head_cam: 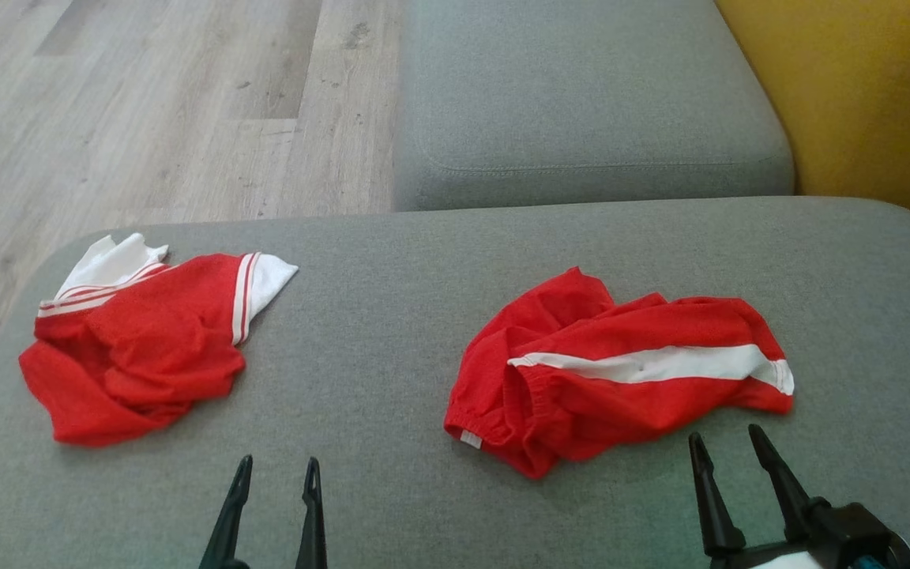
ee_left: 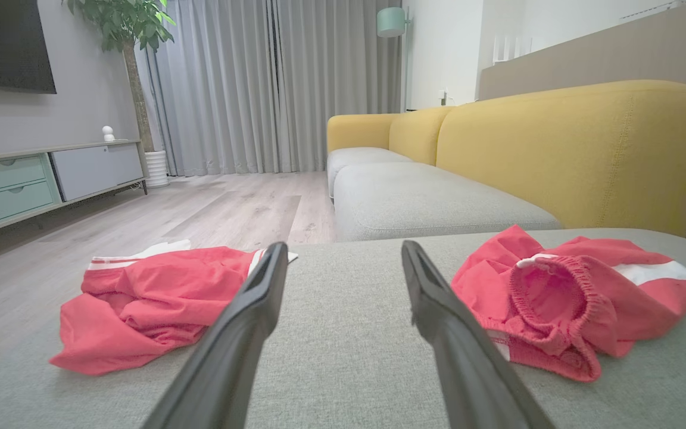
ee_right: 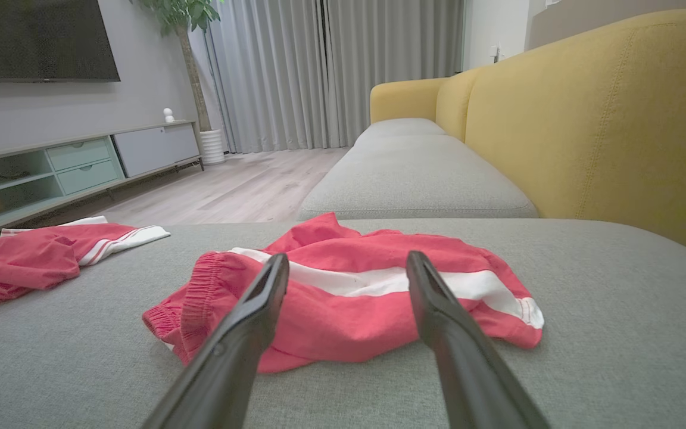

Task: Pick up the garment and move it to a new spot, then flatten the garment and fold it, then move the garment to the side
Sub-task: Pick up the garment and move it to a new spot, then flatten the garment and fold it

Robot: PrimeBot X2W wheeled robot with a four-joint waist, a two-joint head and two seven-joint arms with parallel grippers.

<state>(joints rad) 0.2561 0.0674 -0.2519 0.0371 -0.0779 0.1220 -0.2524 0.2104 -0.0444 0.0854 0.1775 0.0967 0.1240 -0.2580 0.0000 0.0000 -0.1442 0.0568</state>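
Crumpled red mesh shorts with a white side stripe (head_cam: 621, 379) lie on the grey sofa cushion (head_cam: 376, 332), just ahead of my right fingers (head_cam: 709, 490). Those and my left fingers (head_cam: 232, 506) are spread, empty. I expect light, floppy fabric (pinch the elastic waistband (head_cam: 494, 427)).

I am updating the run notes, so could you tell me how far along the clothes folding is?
Done: nothing yet; the red shorts and the red shirt lie crumpled and apart on the grey cushion. In hand: nothing; the left gripper and right gripper are open and empty, the right one just short of the shorts. Left: picking up, moving, flattening, folding and setting aside.
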